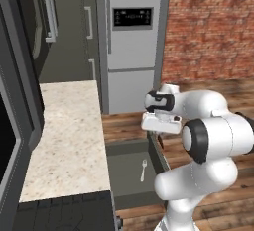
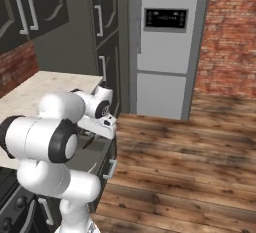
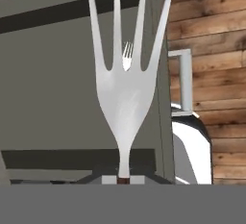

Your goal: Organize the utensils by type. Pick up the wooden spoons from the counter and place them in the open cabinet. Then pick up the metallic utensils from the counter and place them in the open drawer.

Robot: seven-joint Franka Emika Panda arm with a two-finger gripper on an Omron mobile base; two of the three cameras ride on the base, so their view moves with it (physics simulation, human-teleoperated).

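because my gripper (image 3: 124,180) is clenched on the fork (image 3: 124,98) at its handle, tines pointing sideways over the open drawer (image 1: 130,173), i judge it ready to drop beside the small utensil (image 1: 144,169) already inside.

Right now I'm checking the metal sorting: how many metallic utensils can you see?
2. A fork is gripped in the hand, held above the open drawer. A second small silvery utensil lies inside the drawer. Others may be hidden behind the arm.
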